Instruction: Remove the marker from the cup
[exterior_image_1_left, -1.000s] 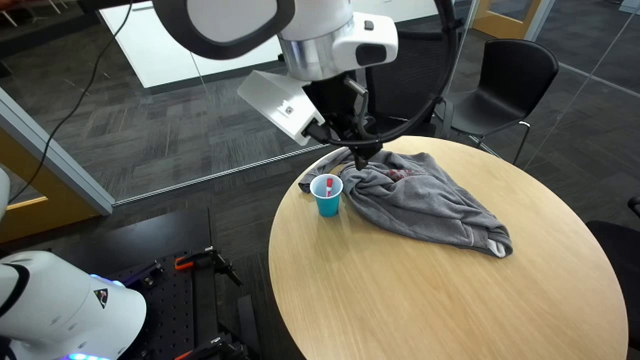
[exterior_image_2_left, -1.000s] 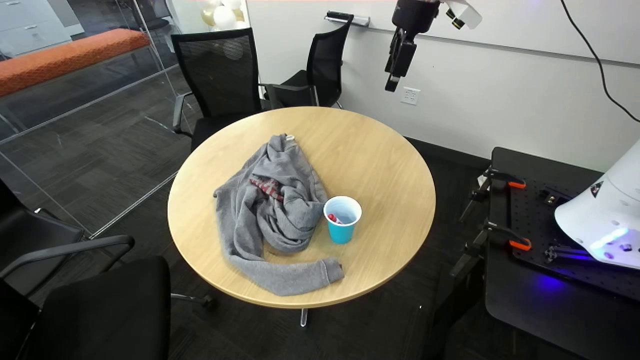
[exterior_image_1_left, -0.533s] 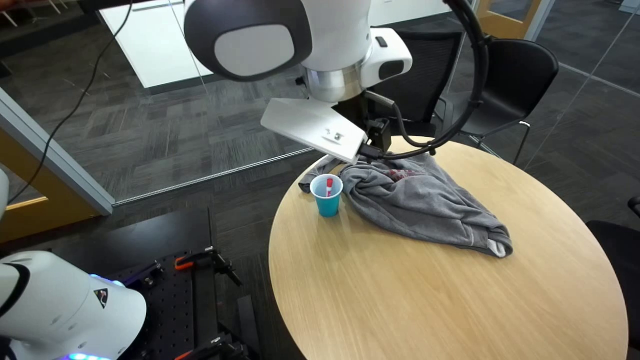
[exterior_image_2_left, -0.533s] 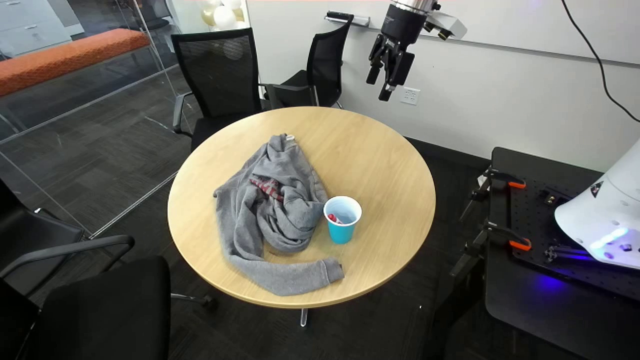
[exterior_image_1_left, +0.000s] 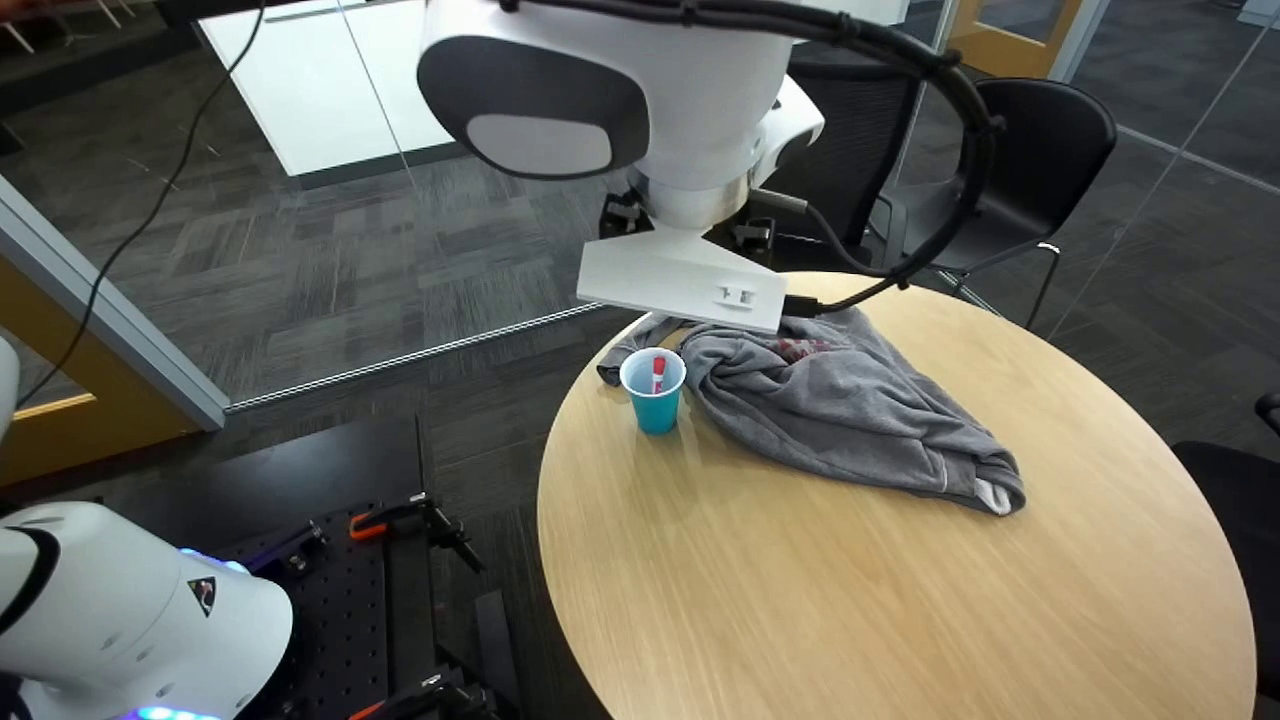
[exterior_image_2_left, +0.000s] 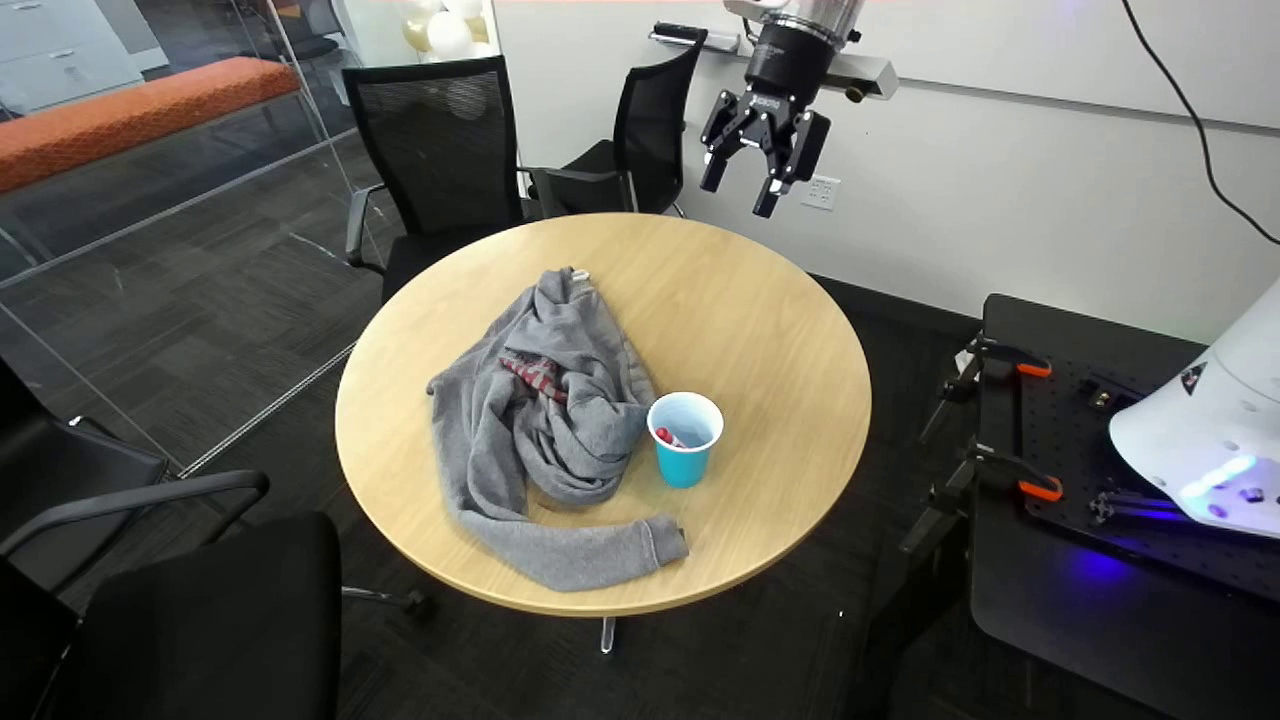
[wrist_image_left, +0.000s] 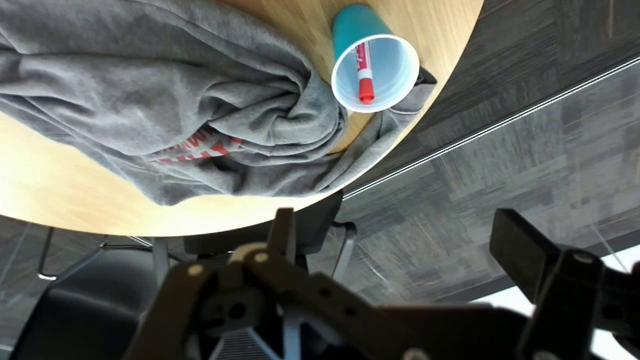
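The small teal cup (exterior_image_1_left: 656, 413) stands upright near the table's edge in an exterior view; it also shows in an exterior view (exterior_image_2_left: 683, 466) and the wrist view (wrist_image_left: 356, 24). The red-capped marker (wrist_image_left: 365, 75) leans inside the cup, cap end up near the rim; it shows in both exterior views (exterior_image_1_left: 658, 371) (exterior_image_2_left: 666, 437). My gripper (exterior_image_2_left: 738, 196) is open and empty, up in the air and well apart from the cup. In the wrist view its spread fingers (wrist_image_left: 392, 220) have only floor and chair between them. In an exterior view a white mount hides the fingertips.
A crumpled grey sweatshirt (exterior_image_2_left: 560, 400) lies on the round wooden table (exterior_image_2_left: 770, 330), right beside the cup; one sleeve runs near it. Black chairs (exterior_image_2_left: 440, 150) stand around the table. A black robot bench (exterior_image_2_left: 1100, 600) with clamps stands apart. A glass wall and whiteboard are close by.
The wrist has turned and the gripper has come a little lower, moving left in an exterior view; both fingers now show apart there. The cup, marker and sweatshirt have not moved.
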